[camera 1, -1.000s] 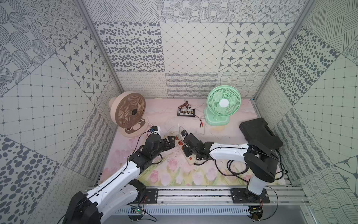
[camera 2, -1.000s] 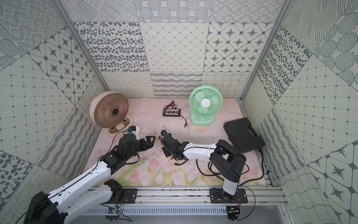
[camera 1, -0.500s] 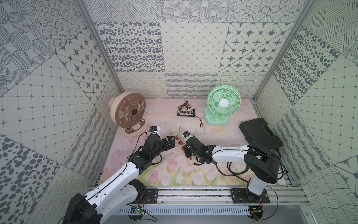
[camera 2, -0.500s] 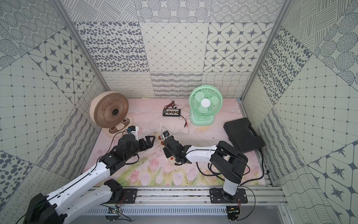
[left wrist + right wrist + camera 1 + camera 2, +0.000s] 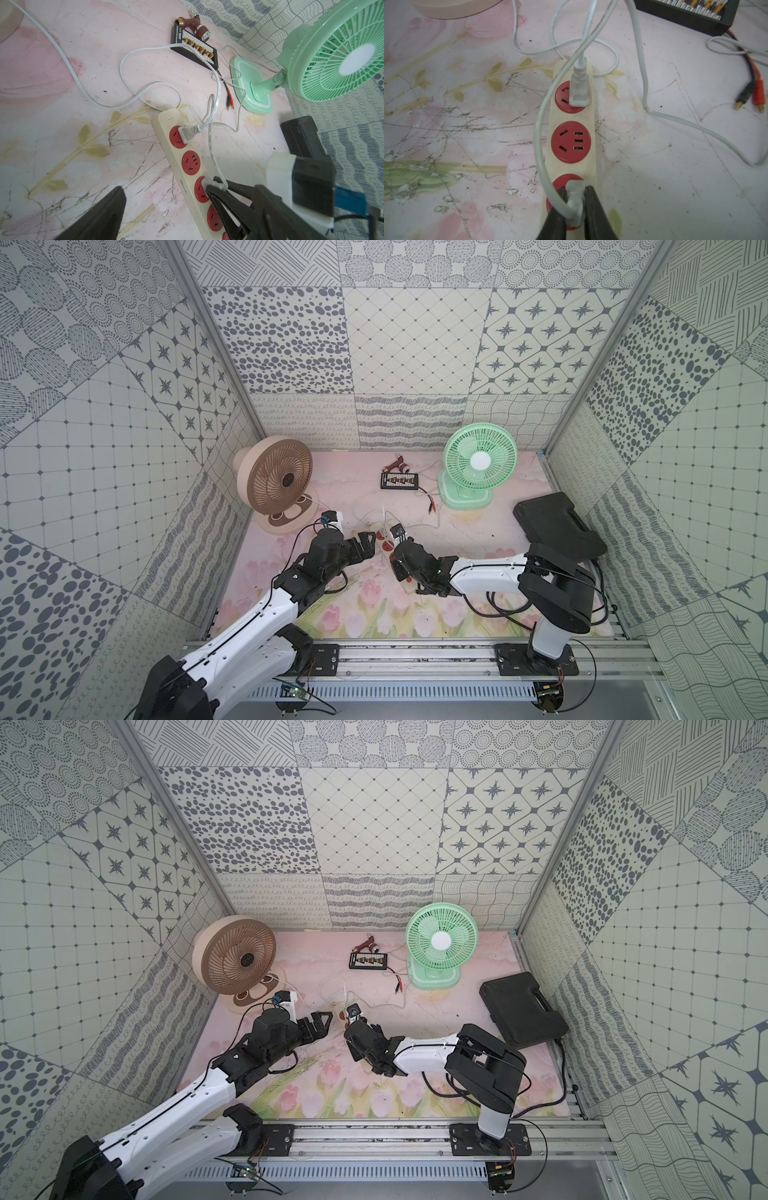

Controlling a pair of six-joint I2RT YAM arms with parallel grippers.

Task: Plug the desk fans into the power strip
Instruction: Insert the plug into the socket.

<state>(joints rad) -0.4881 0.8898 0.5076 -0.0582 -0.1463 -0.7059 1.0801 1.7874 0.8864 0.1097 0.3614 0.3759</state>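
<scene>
In both top views the power strip [image 5: 386,546] lies in the middle of the pink mat [image 5: 478,539], between the wide-open left gripper [image 5: 367,546] and the right gripper [image 5: 394,551]. The left wrist view adds another plug [image 5: 188,133] in the end socket [image 5: 175,139]. The right wrist view shows the right fingers [image 5: 593,207] squeezing a grey plug [image 5: 576,187] at the third socket [image 5: 560,183]

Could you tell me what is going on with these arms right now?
The right gripper is shut on a grey plug at the third socket of the power strip; whether it is fully seated is unclear. Another plug already sits in the end socket. The left gripper hangs open beside the strip, empty.
</scene>
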